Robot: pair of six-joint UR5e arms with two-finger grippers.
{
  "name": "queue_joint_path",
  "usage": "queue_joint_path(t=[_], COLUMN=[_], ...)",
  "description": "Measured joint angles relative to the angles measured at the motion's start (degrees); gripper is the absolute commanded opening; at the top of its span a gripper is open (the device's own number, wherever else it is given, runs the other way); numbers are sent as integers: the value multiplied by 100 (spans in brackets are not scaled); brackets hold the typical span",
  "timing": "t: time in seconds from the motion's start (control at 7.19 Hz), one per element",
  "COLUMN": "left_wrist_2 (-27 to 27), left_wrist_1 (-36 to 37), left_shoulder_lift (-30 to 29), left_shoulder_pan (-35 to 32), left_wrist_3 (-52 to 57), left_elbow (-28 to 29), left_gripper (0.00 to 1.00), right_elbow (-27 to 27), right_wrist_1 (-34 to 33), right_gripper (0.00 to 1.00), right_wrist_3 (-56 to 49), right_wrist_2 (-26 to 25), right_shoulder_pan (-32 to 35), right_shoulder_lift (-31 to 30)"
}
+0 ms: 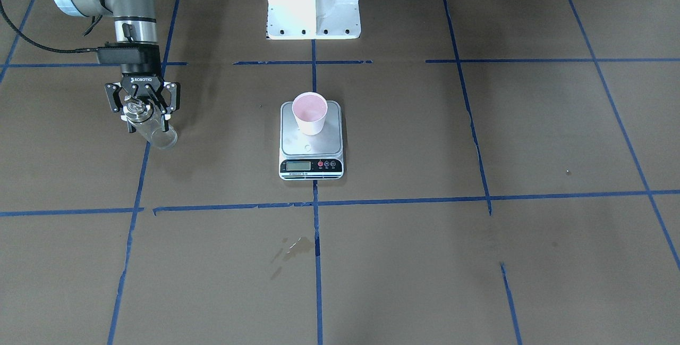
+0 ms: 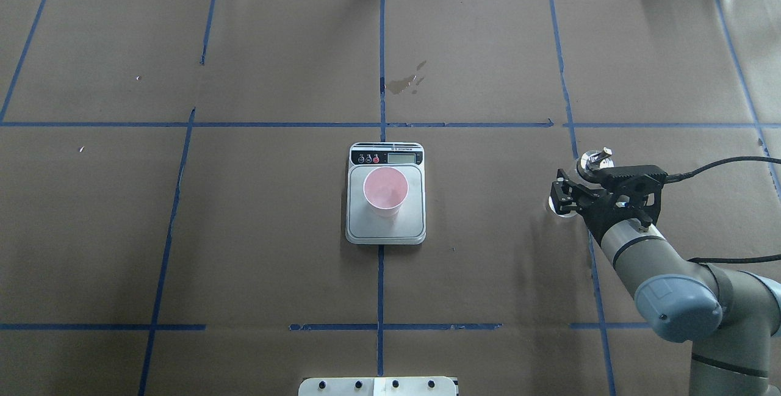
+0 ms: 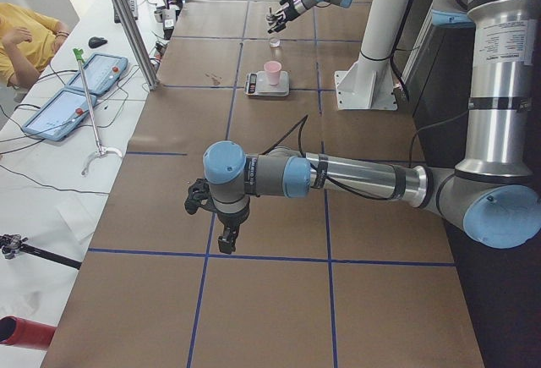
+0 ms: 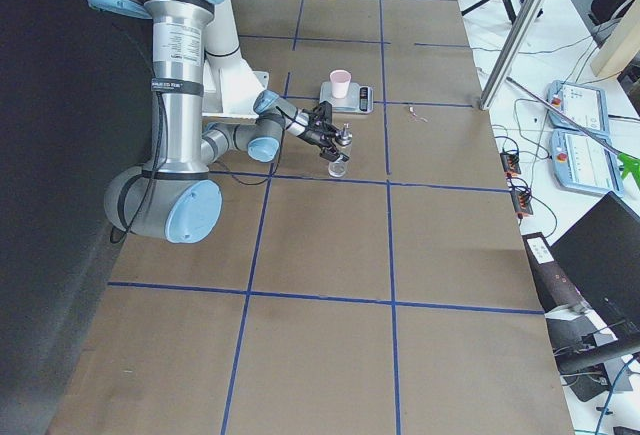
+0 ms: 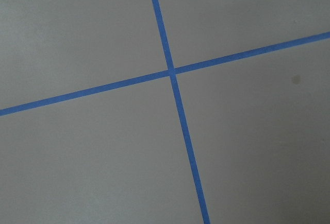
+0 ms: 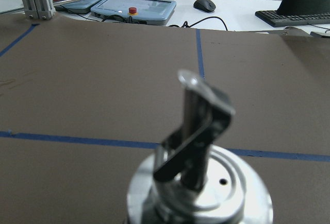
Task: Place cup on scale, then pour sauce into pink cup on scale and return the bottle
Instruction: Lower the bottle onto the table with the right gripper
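The white cup [image 1: 309, 112] with its pink inside stands upright on the steel platform of the scale [image 1: 311, 145], mid-table; both also show in the overhead view, cup [image 2: 385, 190] on scale [image 2: 385, 228]. My right gripper [image 1: 144, 116] is shut on the clear glass bottle [image 1: 159, 135] just under its silver pourer cap, far to my right of the scale. The bottle is upright, its base at or just above the table [image 4: 338, 162]. The cap fills the lower middle of the right wrist view [image 6: 198, 183]. My left gripper [image 3: 226, 237] hangs over bare table far to my left; it is open.
A dried spill stain [image 2: 409, 82] lies beyond the scale toward the operators' side. Blue tape lines [image 5: 172, 72] grid the brown table cover. The white robot base [image 1: 313, 5] stands at the table's near edge. Tablets and a person are at the operators' desk [image 3: 84, 80].
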Motion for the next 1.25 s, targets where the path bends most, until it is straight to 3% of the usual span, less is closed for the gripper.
queue_joint_path(t=[0.14, 0.28, 1.25], left_wrist_2=[0, 0, 0], left_wrist_1=[0, 0, 0], left_shoulder_lift=[0, 0, -3], left_shoulder_pan=[0, 0, 6], left_wrist_3=[0, 0, 0], left_elbow=[2, 7, 9], left_gripper=[100, 100, 100], right_elbow=[-6, -9, 12], right_wrist_1=[1, 0, 1], right_gripper=[62, 100, 100], right_wrist_3=[-7, -12, -8], right_wrist_2=[5, 6, -124], right_shoulder_pan=[1, 1, 0], right_shoulder_lift=[1, 3, 2])
